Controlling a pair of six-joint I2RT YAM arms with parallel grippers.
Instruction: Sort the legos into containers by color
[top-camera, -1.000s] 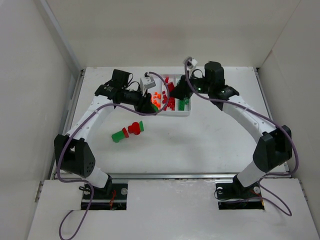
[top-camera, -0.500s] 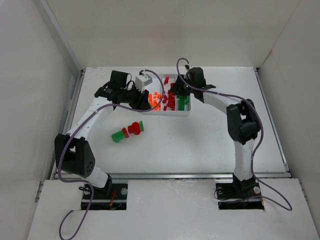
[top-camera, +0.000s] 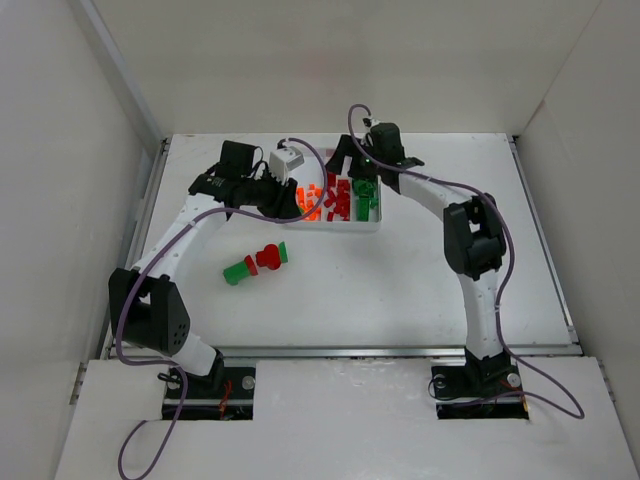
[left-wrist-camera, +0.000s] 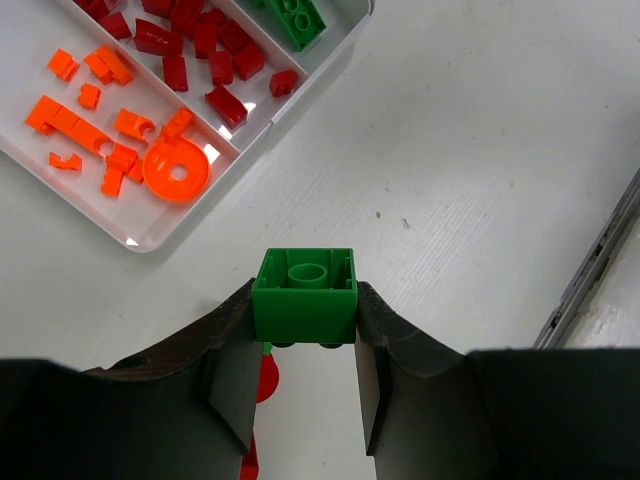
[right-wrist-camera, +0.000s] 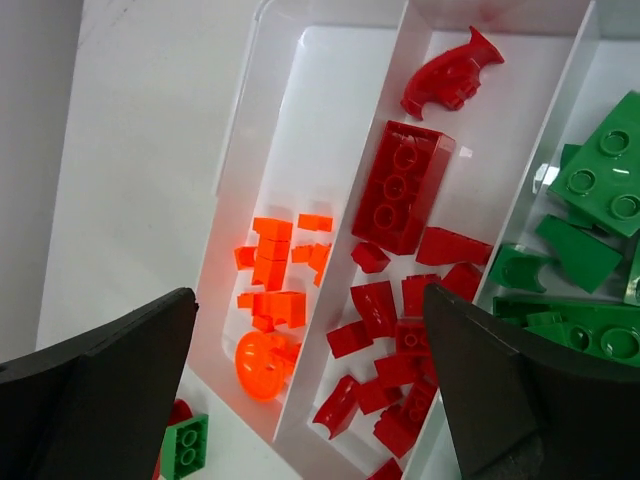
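— What is hidden or hard to make out?
— From above, the left arm (top-camera: 185, 243) covers the near-left corner of the tray (top-camera: 352, 228), and the right arm (top-camera: 470, 240) covers its far end. In the right wrist view the picture edge cuts off the green compartment (right-wrist-camera: 610, 90).

— How do the legos look?
— They are tiny mixed bricks. The orange legos (left-wrist-camera: 120, 130) are in the left compartment, the red legos (right-wrist-camera: 405, 185) in the middle and the green legos (right-wrist-camera: 600, 170) in the right. A few loose pieces (top-camera: 256, 262), red and green, lie on the tabletop (top-camera: 420, 290) near the tray.

— And the jaws?
— The left gripper (left-wrist-camera: 305, 305) pinches a green square brick (left-wrist-camera: 305, 285) over bare tabletop, just beside the tray. The right gripper (right-wrist-camera: 310, 400) hangs over the tray with its jaws spread wide and holds nothing.
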